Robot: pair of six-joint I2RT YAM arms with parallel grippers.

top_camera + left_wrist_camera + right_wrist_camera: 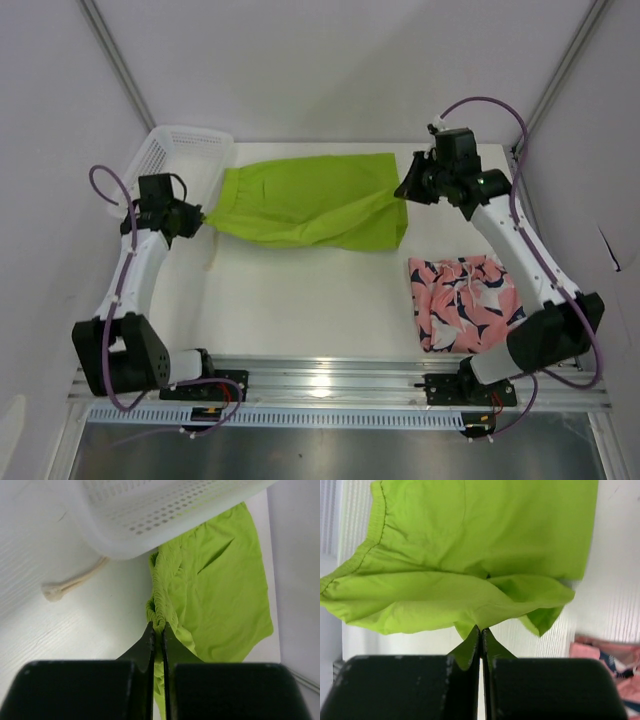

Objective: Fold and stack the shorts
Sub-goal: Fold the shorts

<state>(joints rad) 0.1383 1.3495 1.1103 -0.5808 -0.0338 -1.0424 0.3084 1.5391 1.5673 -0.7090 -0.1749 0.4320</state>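
The lime green shorts (310, 203) hang stretched between both arms above the far half of the table. My left gripper (200, 217) is shut on their gathered waistband (159, 615) at the left end. My right gripper (405, 193) is shut on the leg hem (481, 615) at the right end. Folded into a rough square, the pink printed shorts (466, 301) lie on the table at the right, under the right arm. A corner of the pink shorts (615, 662) shows in the right wrist view.
A white mesh basket (178, 163) stands at the far left corner, just behind the left gripper; its wall (150, 515) fills the top of the left wrist view. A pale drawstring (70, 585) hangs from the green shorts beside it. Enclosure walls close in both sides.
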